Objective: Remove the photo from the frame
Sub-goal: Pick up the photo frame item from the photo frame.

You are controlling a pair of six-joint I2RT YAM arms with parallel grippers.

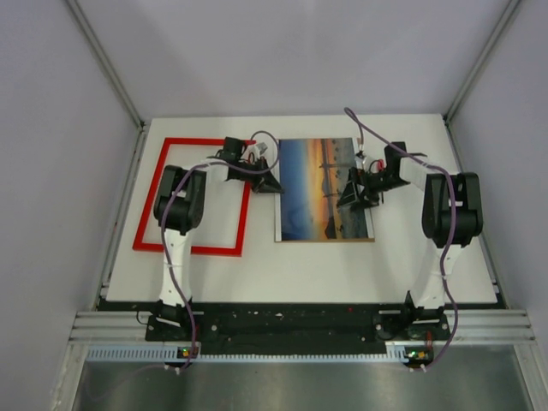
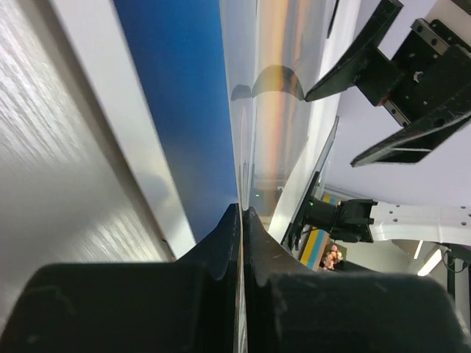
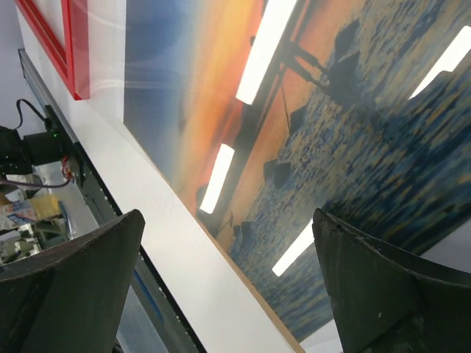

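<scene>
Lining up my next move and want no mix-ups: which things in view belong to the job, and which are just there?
Job: the photo, face up on the table; the red frame, apart on its left; left jaws, shut at the photo's left edge; right jaws, open above the photo.
Just there: table; purple cables on the arms; metal rail along the near edge.
</scene>
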